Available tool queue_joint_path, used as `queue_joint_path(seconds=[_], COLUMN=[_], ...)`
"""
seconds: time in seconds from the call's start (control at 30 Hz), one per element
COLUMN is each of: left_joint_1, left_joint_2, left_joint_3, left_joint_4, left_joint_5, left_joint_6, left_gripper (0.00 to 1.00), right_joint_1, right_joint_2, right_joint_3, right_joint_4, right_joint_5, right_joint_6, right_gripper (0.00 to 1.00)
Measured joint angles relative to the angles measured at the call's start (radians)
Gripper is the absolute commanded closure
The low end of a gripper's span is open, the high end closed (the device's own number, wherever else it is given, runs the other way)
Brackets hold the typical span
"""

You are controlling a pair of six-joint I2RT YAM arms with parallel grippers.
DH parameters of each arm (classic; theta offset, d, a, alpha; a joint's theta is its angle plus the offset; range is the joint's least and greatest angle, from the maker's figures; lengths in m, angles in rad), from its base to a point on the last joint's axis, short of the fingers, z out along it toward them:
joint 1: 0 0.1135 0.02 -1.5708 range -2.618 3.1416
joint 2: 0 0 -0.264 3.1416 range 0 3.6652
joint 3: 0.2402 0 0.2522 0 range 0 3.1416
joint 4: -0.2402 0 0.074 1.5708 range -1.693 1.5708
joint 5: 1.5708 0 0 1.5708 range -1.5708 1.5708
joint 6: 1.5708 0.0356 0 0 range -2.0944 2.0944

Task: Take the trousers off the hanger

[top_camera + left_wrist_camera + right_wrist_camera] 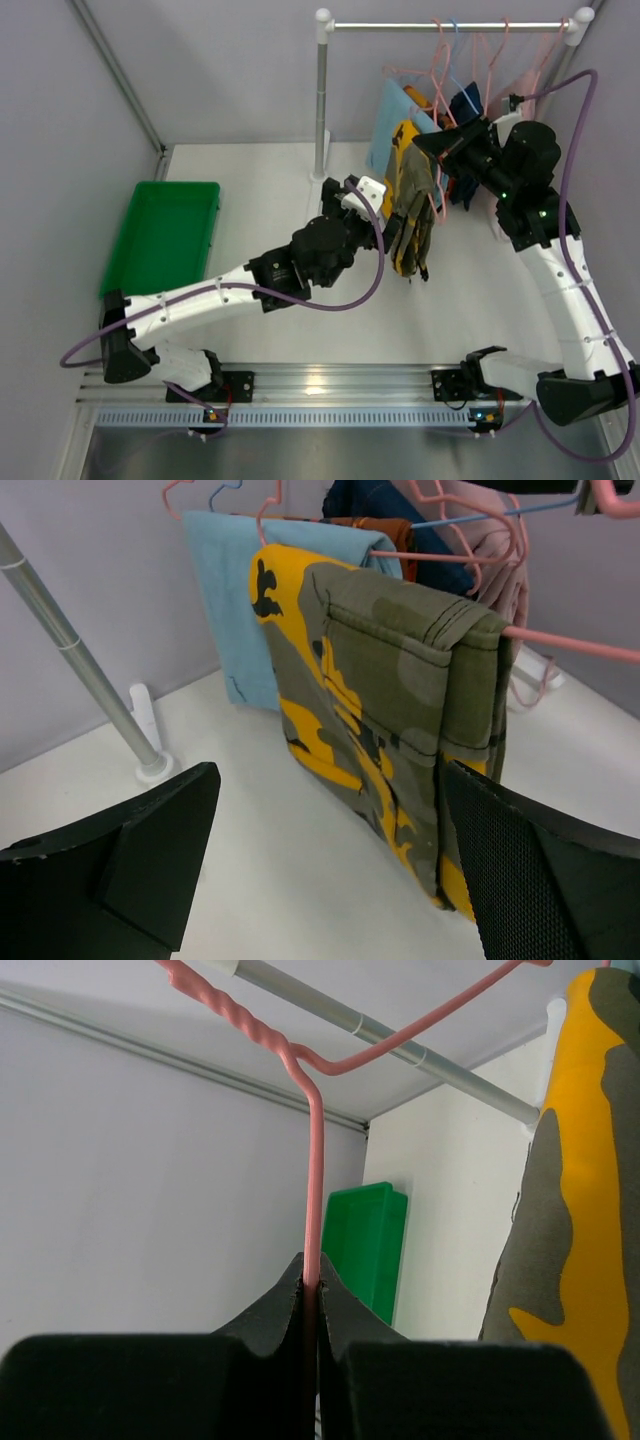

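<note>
the right gripper (311,1278) is clenched on the wire of the pink hanger (314,1160), steadying it just out from the rail (450,25). the trousers (390,710) hang folded over its bar below the rail, and the left gripper (328,780) faces them released, fingers spread, likely to tug them free.

White arms (200,295), black joints (320,250) and fingers (540,870), purple cables (345,306).

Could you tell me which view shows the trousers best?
The left wrist view: the trousers fill it, draped over the hanger. The top view shows them small; the right wrist view catches only an edge.
</note>
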Motion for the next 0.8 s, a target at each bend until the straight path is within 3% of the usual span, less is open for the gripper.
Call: queue_joint_path(seconds=[0.53,0.7,0.8], left_joint_1=[-0.042,-0.042,-0.042], left_joint_2=[0.073,0.122,0.146], left_joint_3=[0.021,0.047,0.049], left_joint_4=[0.219,0.246,0.258], left_joint_5=[0.009,-0.009,-0.032], left_joint_6=[-0.014,-0.018,-0.017], left_gripper=[0.02,0.06,0.14], right_joint_1=[0.021,0.022,0.023], right_joint_2=[0.026,0.037,0.045], right_joint_3=[0.043,0.061,0.070], right_joint_4=[-0.019,-0.020,-0.018], right_joint_5=[0.003,0.002,0.000], right_joint_6=[0.003,0.013,0.018], right_gripper=[1.00,1.00,1.00])
